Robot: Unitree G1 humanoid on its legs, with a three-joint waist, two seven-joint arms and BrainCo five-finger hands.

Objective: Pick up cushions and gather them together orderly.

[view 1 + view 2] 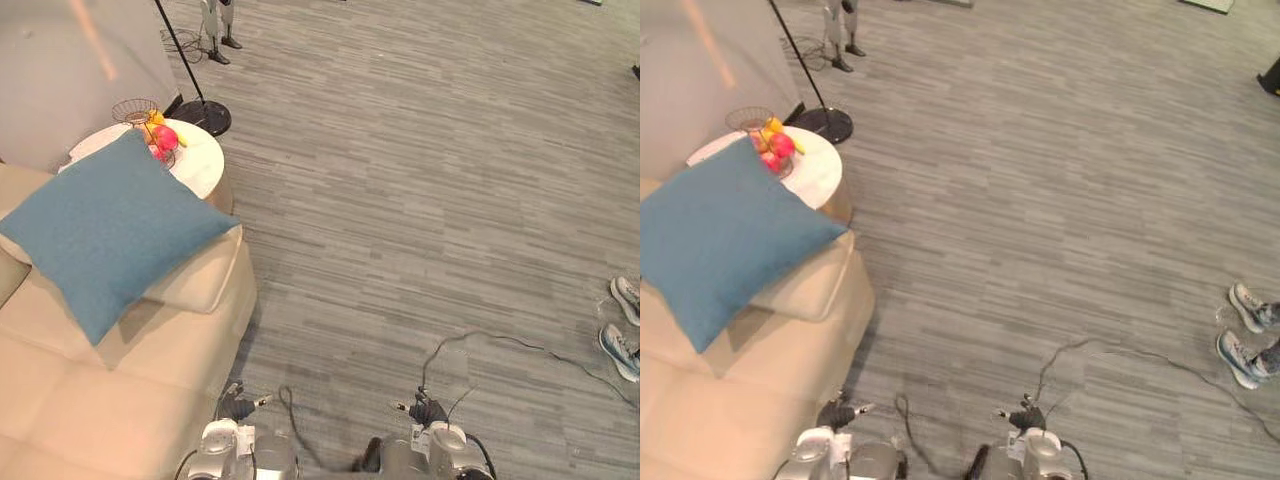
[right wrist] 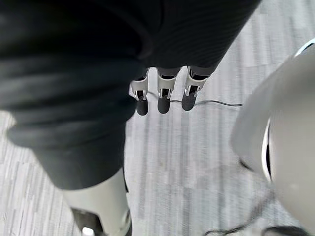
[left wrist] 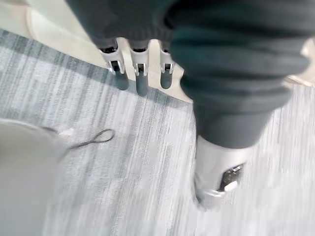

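The blue square fabric cushion (image 1: pixel 105 225) lies on the beige upholstered sofa (image 1: pixel 110 400), at the end of the sofa that is next to the side table. It is turned like a diamond. One corner points to the table and its lower part rests on a cream pad (image 1: pixel 200 282) of the same colour as the sofa. I cannot tell if this pad is a loose cushion or a part of the sofa.

The left robot hand (image 3: pixel 141 78) hangs above the grey striped carpet floor (image 1: pixel 420 200), close to the pale edge of the sofa. Its fingers are straight and side by side, the thumb (image 3: pixel 211 177) stands apart from them, and it holds nothing and touches nothing. The right robot hand (image 2: pixel 164 101) is also above the carpet. Its fingers are straight and relaxed, and nothing is inside it.

Both hands are well apart from the blue cushion.

Behind the cushion stands a round white tabletop (image 1: pixel 203 165) with a dark wire basket (image 1: pixel 133 103) on it. Pink and yellow fruit (image 1: pixel 163 138) lies at the basket, just beside the corner of the cushion. A black round lamp base (image 1: pixel 205 117) with a thin black pole stands on the floor near the table. At the far right on the carpet, a person's light sports shoes (image 1: pixel 620 348) are in view.
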